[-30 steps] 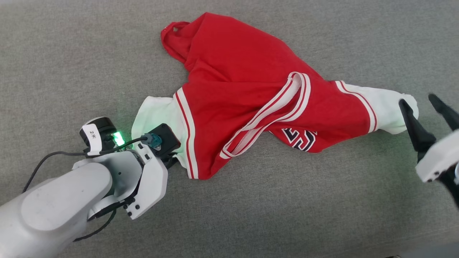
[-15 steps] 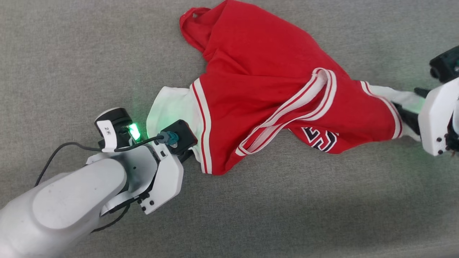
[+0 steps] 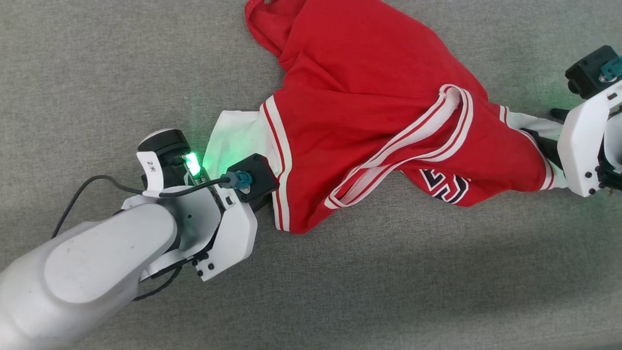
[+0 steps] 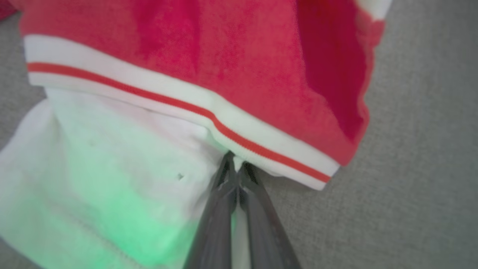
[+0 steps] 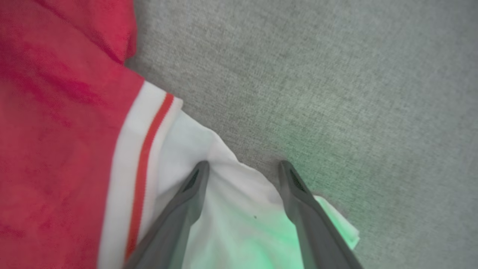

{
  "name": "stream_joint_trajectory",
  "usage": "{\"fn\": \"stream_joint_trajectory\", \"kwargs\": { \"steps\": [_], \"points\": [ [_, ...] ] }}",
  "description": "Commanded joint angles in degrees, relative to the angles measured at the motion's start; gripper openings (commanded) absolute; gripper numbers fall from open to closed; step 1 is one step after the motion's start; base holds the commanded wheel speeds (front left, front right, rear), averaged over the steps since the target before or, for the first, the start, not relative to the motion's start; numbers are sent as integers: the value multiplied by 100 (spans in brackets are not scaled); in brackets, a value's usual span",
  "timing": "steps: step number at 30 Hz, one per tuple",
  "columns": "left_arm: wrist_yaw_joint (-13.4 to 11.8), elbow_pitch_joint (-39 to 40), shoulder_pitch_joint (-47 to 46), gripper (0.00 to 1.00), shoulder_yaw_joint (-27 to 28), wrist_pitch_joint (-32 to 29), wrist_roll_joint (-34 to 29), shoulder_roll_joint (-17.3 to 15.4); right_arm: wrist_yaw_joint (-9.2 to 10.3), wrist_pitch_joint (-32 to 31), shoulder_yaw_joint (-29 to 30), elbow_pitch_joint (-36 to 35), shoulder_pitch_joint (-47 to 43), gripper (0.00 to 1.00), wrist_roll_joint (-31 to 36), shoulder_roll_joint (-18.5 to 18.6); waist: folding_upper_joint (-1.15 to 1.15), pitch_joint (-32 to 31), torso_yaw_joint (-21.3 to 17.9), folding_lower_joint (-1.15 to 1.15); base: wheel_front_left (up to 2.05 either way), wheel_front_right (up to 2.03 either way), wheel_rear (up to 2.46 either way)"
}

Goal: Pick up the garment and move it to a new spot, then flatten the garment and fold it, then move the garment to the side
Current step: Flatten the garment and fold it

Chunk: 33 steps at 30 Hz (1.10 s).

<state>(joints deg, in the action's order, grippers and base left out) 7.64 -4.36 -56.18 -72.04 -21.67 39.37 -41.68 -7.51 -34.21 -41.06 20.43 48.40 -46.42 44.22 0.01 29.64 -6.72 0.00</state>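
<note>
1. Where my own wrist housing (image 3: 228,233) lies over it in the head view, my left pincer (image 4: 234,164) is almost wholly hidden; only a dark sliver shows at the sleeve's edge.
2. At the top edge of that view the garment (image 3: 369,107) is cut off, so I cannot see its upper part. My right arm runs out of the right edge.
3. Dark, white-edged print (image 3: 444,187) sits at lower right of the red cloth, partly tucked under a fold, and I cannot read it.
4. Both wrist views are soft in focus. Green light (image 3: 193,163) tints each white sleeve end.
5. Seen from the left wrist, my left pincer is closed, its two fingers pressed together on the white sleeve end, just below the striped trim. A thin strip of white cloth shows between the tips.
6. Seen from the right wrist, my right pincer (image 5: 242,166) stands wide apart and grips nothing. One finger lies over the other white sleeve end; the other tip sits at that sleeve's edge, against the grey fabric surface (image 3: 97,73).
7. Bright red and rumpled, the garment lies on that surface, across the upper middle of the head view, one sleeve at centre left, the other at the right edge.
8. White trim with thin red stripes runs as a long loop (image 3: 413,146) slanting down across the middle.
</note>
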Motion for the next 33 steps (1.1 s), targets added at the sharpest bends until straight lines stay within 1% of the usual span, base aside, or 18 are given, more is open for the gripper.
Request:
{"fn": "stream_joint_trajectory", "kwargs": {
  "steps": [1, 2, 3, 7, 9, 13, 17, 21, 22, 23, 24, 25, 28, 31, 33],
  "points": [
    [-35, -262, 192, 0, -247, -103, -33, 178, 4, 12, -269, 161, -87, 28, -43, -147, -1, 6, 15, 0, 0, 0, 0],
    [-35, -275, 185, 0, -246, -78, -3, 187, 5, 31, -340, 212, -53, 2, -80, -152, -1, 4, 23, 0, 0, 0, 0],
    [-35, -289, 176, 0, -244, -64, 29, 195, 5, 45, -415, 246, -25, 0, -119, -149, -1, 1, 31, 0, 0, 0, 0],
    [-35, -399, 121, 0, -221, 230, 201, 233, 6, 276, -536, 371, 100, 0, -253, -88, -1, -71, 68, 0, 0, 0, 0],
    [-35, -444, 71, 0, -195, 467, 291, 251, 13, 541, -477, 425, 181, 0, -292, -54, -1, -146, 101, 0, 0, 0, 0],
    [-35, -613, -121, 0, -141, 1169, 664, 265, 10, 1197, -293, 471, 276, 0, -277, 65, -1, -377, 196, 0, 0, 0, 0],
    [-28, -772, -228, 0, -133, 1949, 1304, 275, 7, 1783, -3, 479, 203, 0, -265, 177, -1, -661, 291, 0, 0, 0, 0],
    [-28, -728, -281, 0, -68, 2689, 2069, 252, 7, 2187, 368, 385, 46, 0, -272, 331, -1, -901, 386, 0, 0, 0, 0],
    [-28, -699, -282, 0, -20, 2835, 2251, 235, 7, 2273, 477, 361, 25, 0, -282, 348, -1, -946, 404, 0, 0, 0, 0],
    [-28, -699, -282, 0, -20, 2835, 2251, 235, 7, 2273, 477, 361, 25, 0, -282, 348, -1, -946, 404, 0, 0, 0, 0],
    [-28, -686, -290, 0, 23, 2957, 2451, 213, 7, 2366, 590, 347, 8, 0, -277, 355, -1, -984, 422, 0, 0, 0, 0],
    [-28, -747, -375, 0, 151, 3169, 2752, 167, 7, 2558, 854, 375, 14, 0, -193, 321, -1, -1026, 445, 0, 0, 0, 0],
    [-28, -1041, -521, 0, 364, 3329, 3123, 228, 6, 2848, 1265, 560, 197, 0, -79, 44, -1, -1043, 458, 0, 0, 0, 0],
    [-28, -1547, -800, 0, 604, 3380, 3384, 404, 6, 3127, 1694, 835, 506, 0, 13, -331, -1, -978, 461, 0, 0, 0, 0],
    [-28, -1937, -1082, 0, 760, 3325, 3523, 586, 6, 3297, 1935, 1058, 821, 0, 97, -587, -1, -879, 465, 0, 0, 0, 0]
  ]
}}
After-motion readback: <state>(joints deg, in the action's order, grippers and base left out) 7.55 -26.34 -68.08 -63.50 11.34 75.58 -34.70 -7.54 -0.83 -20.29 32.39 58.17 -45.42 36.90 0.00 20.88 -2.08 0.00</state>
